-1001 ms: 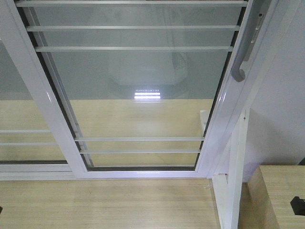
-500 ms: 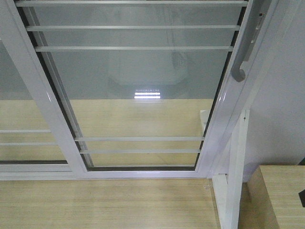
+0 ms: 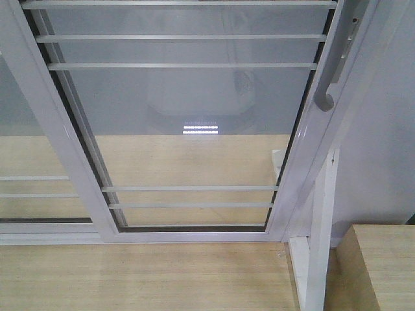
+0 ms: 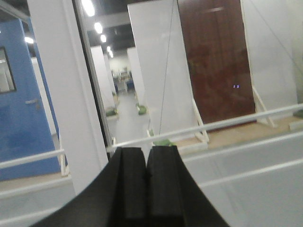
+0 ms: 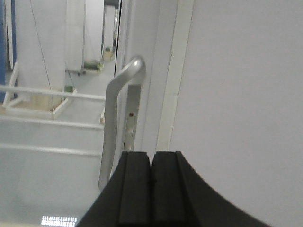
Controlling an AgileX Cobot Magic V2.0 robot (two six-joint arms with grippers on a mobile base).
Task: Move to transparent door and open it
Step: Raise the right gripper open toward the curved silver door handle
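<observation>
Pressing its two black fingers flat together, with only a thin seam between them, the right pincer (image 5: 151,156) holds nothing. It points at the handle (image 5: 116,101), which rises just left of the fingertips and beyond them. How near it is I cannot tell.

The handle is a curved silvery bar whose top bends over into the white stile of the transparent door (image 5: 52,156). Right of the handle come a white frame strip and then a plain white wall (image 5: 241,94). Left of the handle the glass is crossed by thin white bars.

The left pincer (image 4: 147,153) is likewise closed on nothing. It faces the glass well left of the handle, which its own view does not show. A white bar (image 4: 213,125) crosses just past its tips, and a broad white upright (image 4: 66,94) stands to their left. A blue door (image 4: 19,109) and a brown door (image 4: 215,61) show through the pane.

From the front view neither pincer appears. The door's glass fills the middle, and the handle sits on the right stile near the top right corner. That stile lies close beside the wall. Below the handle a bare white post (image 3: 319,246) stands on the wooden floor (image 3: 142,278). Down and right of the handle lies the corner of a pale wooden box (image 3: 382,265). Far left of the handle a second barred glass panel (image 3: 26,188) lies beyond the door's left stile.
</observation>
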